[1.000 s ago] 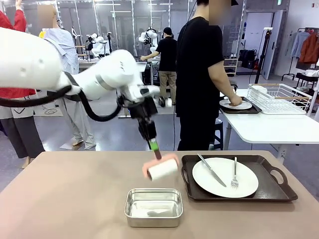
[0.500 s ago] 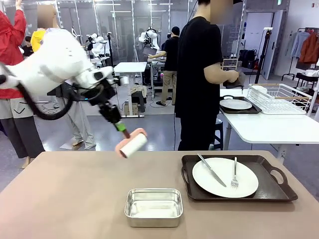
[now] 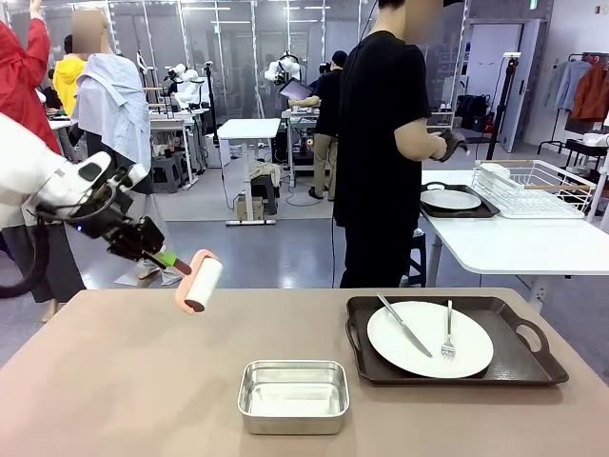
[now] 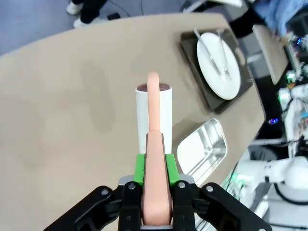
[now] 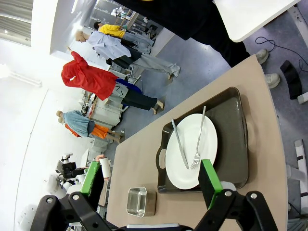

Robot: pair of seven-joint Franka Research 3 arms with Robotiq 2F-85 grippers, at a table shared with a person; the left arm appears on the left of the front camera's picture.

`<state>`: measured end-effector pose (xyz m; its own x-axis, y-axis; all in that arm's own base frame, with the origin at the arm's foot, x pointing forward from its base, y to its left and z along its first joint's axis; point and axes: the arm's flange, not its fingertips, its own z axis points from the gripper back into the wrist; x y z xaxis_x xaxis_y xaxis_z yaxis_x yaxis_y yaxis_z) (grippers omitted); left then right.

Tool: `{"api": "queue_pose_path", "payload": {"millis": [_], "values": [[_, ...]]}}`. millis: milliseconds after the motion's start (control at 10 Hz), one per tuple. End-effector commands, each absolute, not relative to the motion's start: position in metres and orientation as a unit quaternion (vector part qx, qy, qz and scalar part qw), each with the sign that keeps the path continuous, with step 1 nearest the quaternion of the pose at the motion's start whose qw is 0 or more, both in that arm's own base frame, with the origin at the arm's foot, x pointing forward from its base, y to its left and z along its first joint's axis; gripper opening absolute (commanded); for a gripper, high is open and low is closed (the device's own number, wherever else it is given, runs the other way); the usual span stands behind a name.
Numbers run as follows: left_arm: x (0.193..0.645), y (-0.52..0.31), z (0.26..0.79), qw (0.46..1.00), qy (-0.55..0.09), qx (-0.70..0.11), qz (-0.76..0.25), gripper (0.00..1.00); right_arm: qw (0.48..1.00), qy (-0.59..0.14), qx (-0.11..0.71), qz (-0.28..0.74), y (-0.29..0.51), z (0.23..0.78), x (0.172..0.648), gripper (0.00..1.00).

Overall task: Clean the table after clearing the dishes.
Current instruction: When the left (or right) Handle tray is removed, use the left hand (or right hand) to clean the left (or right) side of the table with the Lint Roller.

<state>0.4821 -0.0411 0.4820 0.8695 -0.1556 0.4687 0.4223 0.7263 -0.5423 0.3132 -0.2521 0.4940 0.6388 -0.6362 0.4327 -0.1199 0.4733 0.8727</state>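
The wide tan table stands in an open workshop. A smaller white table stands beyond its far right corner, and a person in black is beside it.

**Progress.** Clearing looks half done.
- One dark tray with a white plate sits on the white table, next to a white wire dish rack.
- The second tray is on the right of the tan table. It carries a plate, a knife and a fork.
- Rolling of the surface shows no sign of having begun.

**Grippers.**
- The left gripper is clamped on the pink handle of a lint roller. The left wrist view shows the green pads pressed against both sides of the handle. The white roll hangs in the air above the table's far left edge, clear of the top.
- The right gripper is spread wide and holds nothing. It looks down the table toward the loaded tray.

**Obstructions.**
- A square steel pan sits mid-table near the robot's edge.
- Together with the loaded tray, it covers the centre and right of the top.
- Only the left portion lies bare for the roller. In my judgement both must go before a full pass is possible.
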Motion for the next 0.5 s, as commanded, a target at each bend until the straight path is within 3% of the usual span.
{"api": "queue_pose_path", "payload": {"millis": [0, 200, 400], "values": [[0.483, -0.042, 0.449, 0.893, -0.228, -0.374, -0.102, 0.00, 0.761, -0.395, 0.488, -0.163, -0.252, 0.496, 0.312, 1.00], [0.499, -0.039, 0.426, 0.891, -0.196, -0.404, -0.071, 0.00, 0.761, -0.395, 0.488, -0.163, -0.252, 0.496, 0.312, 1.00], [0.481, -0.033, 0.444, 0.900, -0.197, -0.378, -0.092, 0.00, 0.761, -0.395, 0.488, -0.163, -0.252, 0.496, 0.312, 1.00]]}}
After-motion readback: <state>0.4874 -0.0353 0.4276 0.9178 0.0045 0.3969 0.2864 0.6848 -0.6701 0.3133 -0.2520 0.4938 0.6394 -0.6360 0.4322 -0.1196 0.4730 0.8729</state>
